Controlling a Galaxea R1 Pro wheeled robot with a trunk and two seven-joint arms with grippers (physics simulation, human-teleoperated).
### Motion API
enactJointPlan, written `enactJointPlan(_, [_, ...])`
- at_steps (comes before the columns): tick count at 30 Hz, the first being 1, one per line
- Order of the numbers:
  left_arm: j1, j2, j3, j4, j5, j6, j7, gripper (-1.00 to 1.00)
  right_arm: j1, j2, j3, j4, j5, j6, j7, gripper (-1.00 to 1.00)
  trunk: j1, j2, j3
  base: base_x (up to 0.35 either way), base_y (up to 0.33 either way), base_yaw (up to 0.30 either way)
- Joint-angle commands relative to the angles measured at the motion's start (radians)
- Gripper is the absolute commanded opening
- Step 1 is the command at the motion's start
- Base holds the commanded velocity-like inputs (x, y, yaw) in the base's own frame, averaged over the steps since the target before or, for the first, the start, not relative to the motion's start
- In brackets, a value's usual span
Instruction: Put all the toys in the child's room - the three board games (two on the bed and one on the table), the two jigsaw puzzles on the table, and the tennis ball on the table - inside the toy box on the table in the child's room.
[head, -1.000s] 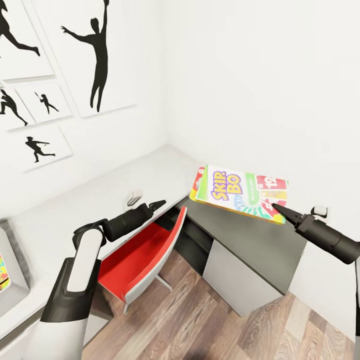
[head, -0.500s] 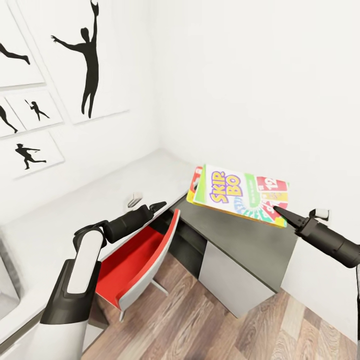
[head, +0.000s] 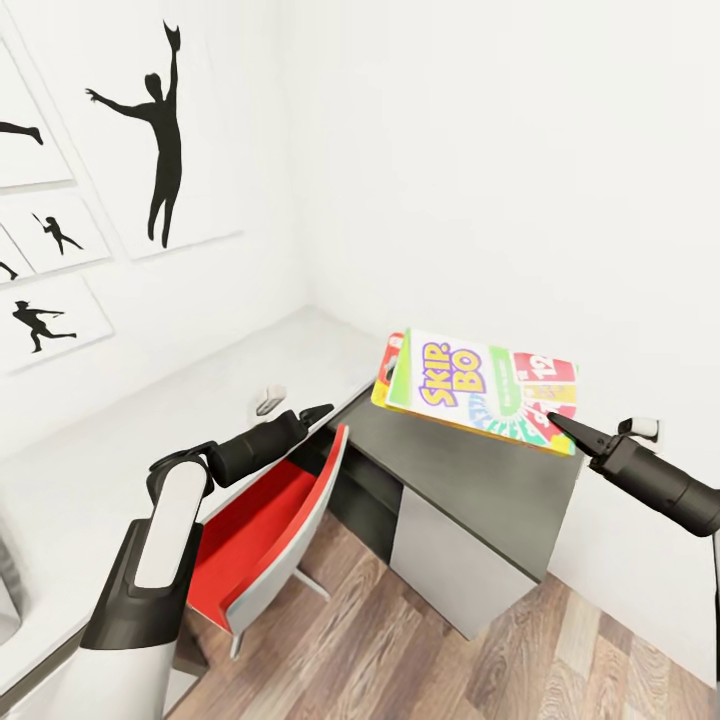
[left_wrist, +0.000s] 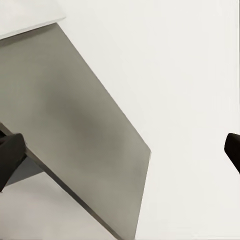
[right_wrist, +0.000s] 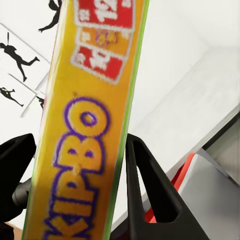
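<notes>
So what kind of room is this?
Probably a child's bedroom or study corner: a grey L-shaped desk with a red chair, sports silhouette pictures on the wall, and a Skip-Bo game box in the robot's right hand.

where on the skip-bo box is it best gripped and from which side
By a short edge, pinched across its thin depth, as the right hand has it now: one finger on each broad face of the Skip-Bo box. The box is flat and wide, so only its thickness fits between the fingers. Coming edge-on from the free end seems best.
</notes>
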Motion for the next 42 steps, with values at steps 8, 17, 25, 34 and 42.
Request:
enactJointPlan(8, [0.000, -0.001, -0.001, -0.001, 0.008, 0.004, 0.008, 1.00, -0.001, 0.002, -0.001, 0.000, 0.004, 0.003, 0.011, -1.00, 0.001, -0.002, 0.011, 0.000, 0.000, -0.091])
enactJointPlan(17, [0.000, 0.001, 0.002, -0.001, 0.007, 0.004, 0.008, 1.00, -0.001, 0.007, 0.002, 0.000, 0.004, 0.003, 0.011, -1.00, 0.001, -0.002, 0.026, 0.000, 0.000, -0.089])
enactJointPlan(25, [0.003, 0.000, 0.001, -0.001, 0.008, 0.004, 0.008, 1.00, -0.001, 0.008, 0.003, 0.000, 0.004, 0.003, 0.010, -1.00, 0.001, -0.002, 0.039, 0.000, 0.000, -0.089])
enactJointPlan(34, [0.004, -0.001, -0.001, -0.001, 0.008, 0.004, 0.007, 1.00, -0.001, 0.009, 0.005, 0.001, 0.005, 0.003, 0.008, -1.00, 0.001, -0.002, 0.053, 0.000, 0.000, -0.089])
enactJointPlan(42, [0.004, 0.000, 0.001, -0.002, 0.008, 0.005, 0.007, 1.00, -0.001, 0.010, 0.026, 0.002, 0.005, 0.003, 0.005, -1.00, 0.001, -0.002, 0.066, -0.024, 0.000, -0.089])
